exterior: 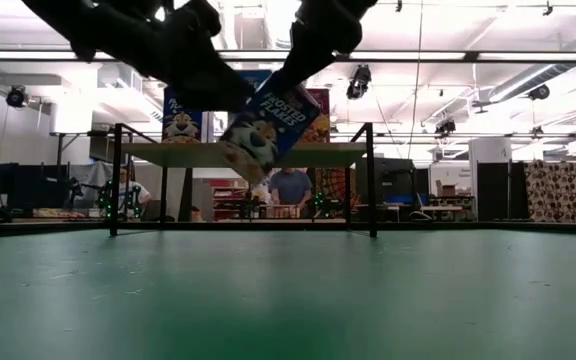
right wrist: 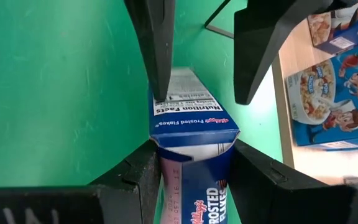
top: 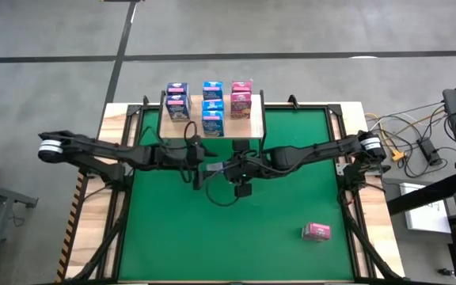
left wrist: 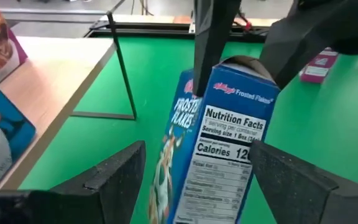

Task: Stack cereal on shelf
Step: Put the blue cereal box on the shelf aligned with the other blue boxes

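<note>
My right gripper (right wrist: 194, 149) is shut on a blue Frosted Flakes cereal box (left wrist: 219, 143), which is held above the middle of the green mat (top: 172, 229). My left gripper (left wrist: 197, 149) is open, with one finger on either side of the same box lower down. In the low view the box (exterior: 268, 125) hangs tilted in front of the wooden shelf (exterior: 248, 155). The shelf (top: 249, 128) stands at the far edge of the mat. On it stand white-purple boxes (top: 176, 101), blue boxes (top: 212, 107) and pink boxes (top: 241, 99). A pink box (top: 317, 231) lies on the mat at near right. My right gripper pinches the box's top end (left wrist: 241, 65) between its two fingers (left wrist: 207, 50), one on each broad face. The fingers come slanting down from above. The box hangs tilted below them, clear of the mat. My left gripper's finger (left wrist: 278, 180) lies close to the box's edge; I cannot tell whether it touches.
The shelf's thin black legs (left wrist: 122, 62) stand on the mat just beyond the box. There is bare board (left wrist: 48, 81) on the near part of the shelf. People and room clutter show far behind the table in the low view.
</note>
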You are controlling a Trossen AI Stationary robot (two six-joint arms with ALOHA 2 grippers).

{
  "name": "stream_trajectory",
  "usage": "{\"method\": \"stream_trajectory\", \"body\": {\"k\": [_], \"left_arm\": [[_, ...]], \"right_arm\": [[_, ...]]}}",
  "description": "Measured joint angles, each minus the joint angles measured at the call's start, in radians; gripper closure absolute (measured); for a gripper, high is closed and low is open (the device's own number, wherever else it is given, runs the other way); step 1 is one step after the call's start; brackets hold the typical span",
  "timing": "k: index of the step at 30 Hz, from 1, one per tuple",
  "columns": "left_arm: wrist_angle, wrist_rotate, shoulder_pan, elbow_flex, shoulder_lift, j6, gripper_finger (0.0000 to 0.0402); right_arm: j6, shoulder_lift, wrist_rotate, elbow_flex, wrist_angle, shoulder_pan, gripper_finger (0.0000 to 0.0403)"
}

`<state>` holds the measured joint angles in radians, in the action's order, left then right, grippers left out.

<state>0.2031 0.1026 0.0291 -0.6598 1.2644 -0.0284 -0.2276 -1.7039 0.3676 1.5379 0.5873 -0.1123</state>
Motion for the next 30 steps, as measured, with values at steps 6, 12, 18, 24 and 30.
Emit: {"method": "stream_trajectory", "body": {"k": [6, 12, 18, 24, 30], "left_arm": [[0.048, 0.009, -0.013, 0.000, 0.055, 0.003, 0.0128], [0.063, 0.012, -0.013, 0.000, 0.069, -0.012, 0.0138], [0.072, -0.023, -0.015, 0.000, 0.069, -0.018, 0.0141], [0.086, -0.172, -0.018, -0.001, 0.069, -0.017, 0.0138], [0.075, -0.191, -0.019, -0.001, 0.070, 0.004, 0.0113]], "right_arm": [[0.004, 0.000, -0.009, -0.002, -0.011, 0.004, 0.0255], [0.032, 0.000, -0.008, -0.002, -0.014, 0.009, 0.0255], [0.072, 0.000, -0.011, -0.002, -0.017, 0.010, 0.0255], [0.082, 0.000, -0.079, 0.000, -0.039, 0.010, 0.0255], [0.073, 0.001, -0.116, 0.000, -0.039, 0.011, 0.0255]]}}
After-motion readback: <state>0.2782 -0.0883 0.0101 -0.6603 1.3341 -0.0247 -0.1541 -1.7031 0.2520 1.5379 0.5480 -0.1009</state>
